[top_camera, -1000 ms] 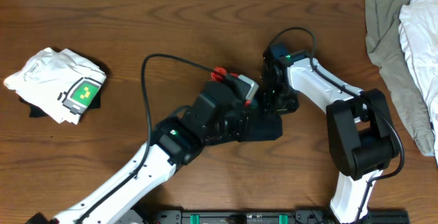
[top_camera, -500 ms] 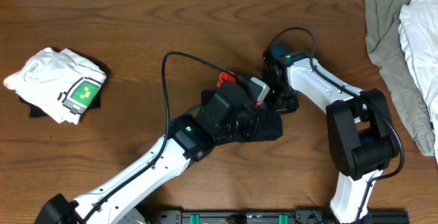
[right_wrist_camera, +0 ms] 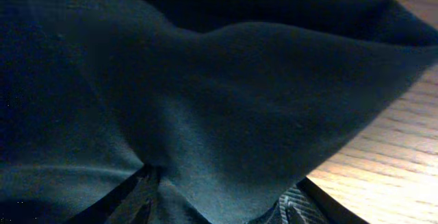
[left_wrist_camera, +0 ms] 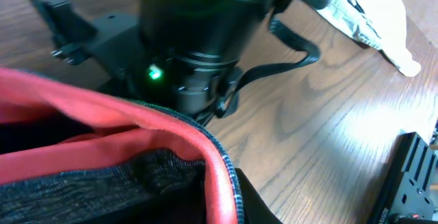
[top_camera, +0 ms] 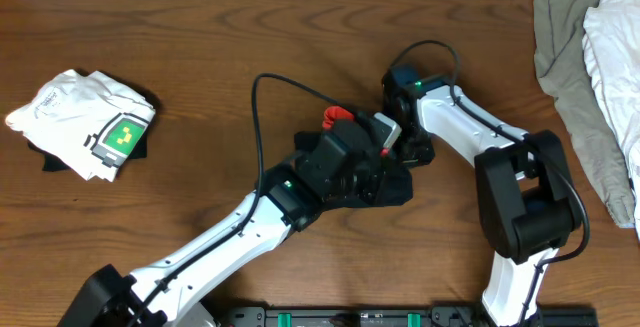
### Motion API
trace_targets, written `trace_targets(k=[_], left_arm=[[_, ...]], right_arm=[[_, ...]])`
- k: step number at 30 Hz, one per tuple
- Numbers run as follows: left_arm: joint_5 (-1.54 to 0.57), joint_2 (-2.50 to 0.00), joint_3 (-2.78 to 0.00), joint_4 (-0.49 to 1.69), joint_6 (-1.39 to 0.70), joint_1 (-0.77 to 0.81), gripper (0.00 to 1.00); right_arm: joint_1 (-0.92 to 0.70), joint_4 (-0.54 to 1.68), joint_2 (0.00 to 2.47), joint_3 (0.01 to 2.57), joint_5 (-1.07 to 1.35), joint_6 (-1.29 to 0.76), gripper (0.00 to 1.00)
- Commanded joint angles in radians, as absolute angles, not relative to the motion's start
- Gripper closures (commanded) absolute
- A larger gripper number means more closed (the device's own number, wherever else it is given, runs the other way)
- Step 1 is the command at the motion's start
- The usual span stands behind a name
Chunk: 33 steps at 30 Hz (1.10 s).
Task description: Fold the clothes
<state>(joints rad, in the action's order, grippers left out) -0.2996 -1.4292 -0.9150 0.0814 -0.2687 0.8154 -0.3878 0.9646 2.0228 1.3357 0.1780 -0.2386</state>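
The dark trousers (top_camera: 392, 185) lie in a bundle at the table's middle, between my two arms. My left gripper (top_camera: 381, 137) holds their grey waistband with its red-orange edge above the bundle. In the left wrist view the waistband (left_wrist_camera: 137, 114) fills the lower left and hides the fingers. My right gripper (top_camera: 408, 151) is down on the bundle's far right side. In the right wrist view dark cloth (right_wrist_camera: 205, 80) fills the frame. It is bunched between the two partly closed fingers of the right gripper (right_wrist_camera: 215, 200).
A folded white shirt with a green square print (top_camera: 95, 127) lies at the far left. A heap of grey-beige and white garments (top_camera: 590, 67) lies at the right edge and shows in the left wrist view (left_wrist_camera: 369, 11). The right arm's black body (left_wrist_camera: 198, 39) stands close behind the waistband.
My left gripper has carried the waistband to the right, over the bundle and up to the right gripper. The right arm has stayed put.
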Motion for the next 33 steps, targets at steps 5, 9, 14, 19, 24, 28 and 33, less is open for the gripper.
trace_targets(k=[5,9,14,19,24,28,33], left_arm=[[-0.295,-1.431,-0.944,0.063,-0.274,0.824,0.77],[-0.303,-1.431,-0.944,0.048,-0.274,0.824,0.68],[-0.31,-1.43,-0.947,0.04,-0.274,0.824,0.68],[-0.31,-1.43,-0.947,0.043,-0.274,0.824,0.68],[-0.31,-1.43,-0.947,0.043,-0.274,0.825,0.68],[-0.31,-1.43,-0.947,0.043,-0.274,0.825,0.67],[-0.308,-1.43,-0.947,0.055,-0.273,0.823,0.67]], right_arm=[[-0.407,0.96,2.064,1.329,0.206,-0.255,0.45],[-0.406,0.961,2.064,1.329,0.194,-0.258,0.45],[-0.381,0.992,2.063,1.33,0.067,-0.317,0.41],[-0.311,1.028,2.037,1.357,0.041,-0.336,0.39],[-0.231,1.066,1.956,1.391,0.041,-0.312,0.37],[-0.189,1.077,1.885,1.394,0.041,-0.298,0.34],[-0.164,1.096,1.846,1.394,0.032,-0.29,0.33]])
